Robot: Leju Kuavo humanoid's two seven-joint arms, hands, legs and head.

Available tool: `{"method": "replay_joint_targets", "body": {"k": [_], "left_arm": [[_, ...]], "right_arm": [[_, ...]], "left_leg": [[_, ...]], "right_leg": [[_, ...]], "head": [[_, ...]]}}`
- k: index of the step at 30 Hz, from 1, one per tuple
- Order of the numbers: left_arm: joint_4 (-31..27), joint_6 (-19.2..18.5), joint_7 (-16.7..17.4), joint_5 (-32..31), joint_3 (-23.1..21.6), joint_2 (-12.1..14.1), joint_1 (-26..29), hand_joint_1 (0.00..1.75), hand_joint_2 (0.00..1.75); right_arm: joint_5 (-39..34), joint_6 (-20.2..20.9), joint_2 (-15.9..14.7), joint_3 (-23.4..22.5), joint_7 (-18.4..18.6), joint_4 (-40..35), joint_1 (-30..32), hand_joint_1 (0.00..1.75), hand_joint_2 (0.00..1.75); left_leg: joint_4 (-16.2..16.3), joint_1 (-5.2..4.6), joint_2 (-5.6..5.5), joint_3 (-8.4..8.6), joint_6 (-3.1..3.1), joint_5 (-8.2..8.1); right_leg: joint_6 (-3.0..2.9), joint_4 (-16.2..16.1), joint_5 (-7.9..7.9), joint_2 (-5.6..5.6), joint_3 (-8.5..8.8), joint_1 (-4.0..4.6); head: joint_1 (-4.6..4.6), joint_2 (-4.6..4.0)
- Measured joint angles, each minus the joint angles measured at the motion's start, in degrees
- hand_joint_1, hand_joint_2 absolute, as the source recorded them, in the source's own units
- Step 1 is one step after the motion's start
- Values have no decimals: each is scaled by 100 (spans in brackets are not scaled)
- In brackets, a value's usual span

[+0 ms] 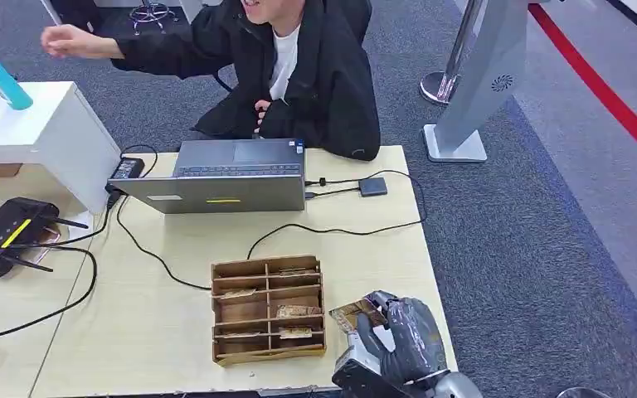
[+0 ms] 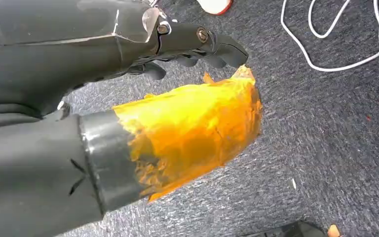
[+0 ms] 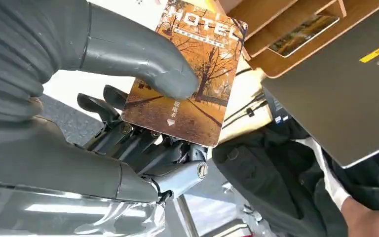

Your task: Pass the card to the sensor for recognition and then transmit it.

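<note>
- The right hand (image 1: 398,336) is holding the card (image 3: 190,74), with the thick thumb (image 3: 143,54) pressing on the printed face and the darker fingers (image 3: 128,133) supporting the back.
- The card is showing an autumn tree picture and the word HOTEL.
- The wooden box (image 1: 268,308) with compartments is standing just beside the right hand, toward the robot's left, and more cards are lying in it.
- The laptop (image 1: 224,176) is sitting farther ahead of the hand, and a small dark sensor (image 1: 372,186) is lying next to it on the table (image 1: 174,332).
- A person in a dark jacket (image 1: 315,75) is sitting behind the laptop.
- The left hand (image 2: 128,98) is hanging over grey carpet (image 2: 325,123), holding nothing, its thumb wrapped in orange tape (image 2: 192,128) and its fingers open.
</note>
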Motion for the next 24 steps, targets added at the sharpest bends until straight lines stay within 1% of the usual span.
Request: {"method": "replay_joint_targets", "body": {"k": [5,15,24], "left_arm": [[0,4,7,0,0,2,0,0,0],[0,2,7,0,0,9,0,0,0],[0,-48,7,0,59,35,-40,0,0]], "right_arm": [[-48,74,-20,26,94,125,-12,175,175],[-77,136,-22,29,131,197,-56,175,175],[-135,339,-22,29,157,478,-373,175,175]], "left_leg": [[0,0,0,0,0,0],[0,0,0,-1,0,0],[0,0,0,1,0,0]], "right_leg": [[0,0,0,0,0,0],[0,0,0,0,0,0],[0,0,0,0,0,0]], "head": [[2,0],[0,0],[0,0]]}}
